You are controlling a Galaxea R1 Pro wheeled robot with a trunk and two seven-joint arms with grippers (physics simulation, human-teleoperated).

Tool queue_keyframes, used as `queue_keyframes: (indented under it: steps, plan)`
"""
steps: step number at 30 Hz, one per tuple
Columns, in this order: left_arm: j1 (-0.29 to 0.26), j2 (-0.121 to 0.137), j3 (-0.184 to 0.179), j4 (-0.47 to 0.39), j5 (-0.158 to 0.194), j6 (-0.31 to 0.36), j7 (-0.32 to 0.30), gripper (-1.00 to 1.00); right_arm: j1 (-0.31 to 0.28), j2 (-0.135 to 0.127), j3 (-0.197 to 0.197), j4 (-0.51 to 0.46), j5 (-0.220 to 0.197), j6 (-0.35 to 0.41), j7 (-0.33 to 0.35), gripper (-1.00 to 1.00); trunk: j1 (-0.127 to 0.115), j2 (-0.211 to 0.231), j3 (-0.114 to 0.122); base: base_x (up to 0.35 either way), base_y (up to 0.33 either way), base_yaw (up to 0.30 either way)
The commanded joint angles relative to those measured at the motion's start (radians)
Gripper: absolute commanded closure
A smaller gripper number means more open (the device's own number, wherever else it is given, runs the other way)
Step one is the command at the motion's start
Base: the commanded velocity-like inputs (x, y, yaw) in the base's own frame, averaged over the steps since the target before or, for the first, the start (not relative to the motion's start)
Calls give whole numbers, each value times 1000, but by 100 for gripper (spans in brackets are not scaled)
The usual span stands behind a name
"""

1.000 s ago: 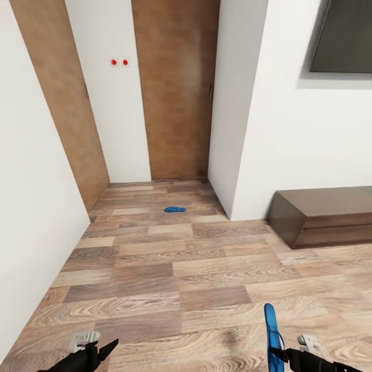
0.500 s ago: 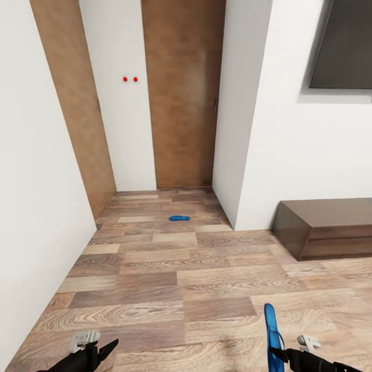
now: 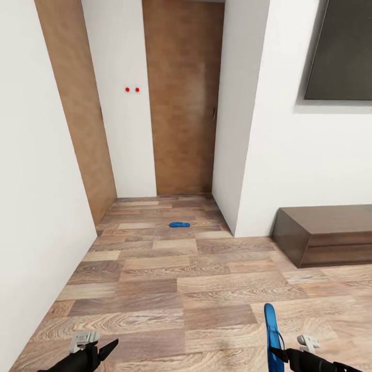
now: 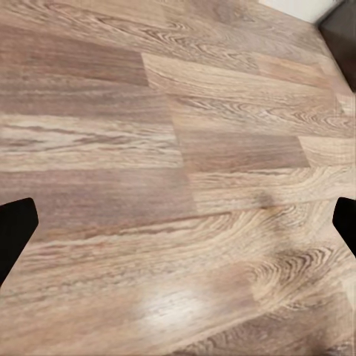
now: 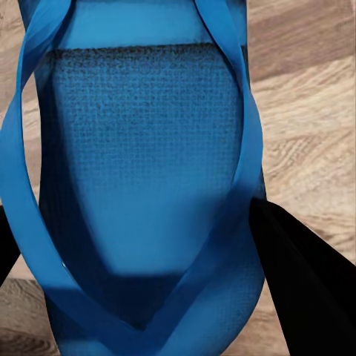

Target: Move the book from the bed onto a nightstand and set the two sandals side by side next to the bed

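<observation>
One bright blue sandal (image 3: 179, 225) lies flat on the wood-plank floor far ahead, in a short passage before a wooden door. The other sandal (image 3: 270, 330) stands on edge at the lower right, with my right gripper (image 3: 277, 354) shut on its near end. In the right wrist view this sandal (image 5: 144, 185) and its straps sit between dark fingers (image 5: 297, 278). My left gripper (image 3: 105, 352) hangs at the lower left, open and holding nothing; its wrist view has the gripper (image 4: 178, 226) spread wide over bare floor. The book, bed and nightstand are out of view.
White walls close in on the left (image 3: 36, 206) and at a corner (image 3: 243, 155) right of the passage. A long low dark brown bench (image 3: 323, 233) stands against the right wall under a dark wall screen (image 3: 341, 51). Open plank floor (image 3: 170, 289) lies ahead.
The whole view has shifted downward, so the camera has moved; the door, walls and far sandal sit lower in the picture. Both grippers and the held sandal keep their places.
</observation>
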Motion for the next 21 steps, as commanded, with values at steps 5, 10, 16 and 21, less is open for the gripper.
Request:
queue_keyframes:
  steps: [5, 10, 16, 21]
  plan:
    - [0, 0, 1, 0, 9, 9, -2, -100, 0, 0, -3, 0, -6, 11, 4, 100, -19, 35, 15, 0, 0, 0]
    - [0, 0, 1, 0, 9, 9, -2, -100, 0, 0, -3, 0, -6, 11, 4, 100, -39, 70, 30, 0, 0, 87]
    - [0, 0, 1, 0, 9, 9, -2, -100, 0, 0, -3, -1, -6, 11, 4, 100, -50, 91, 40, 0, 0, 255]
    - [0, 0, 1, 0, 9, 9, -2, -100, 0, 0, -3, -1, -6, 11, 4, 100, -50, 91, 40, 0, 0, 291]
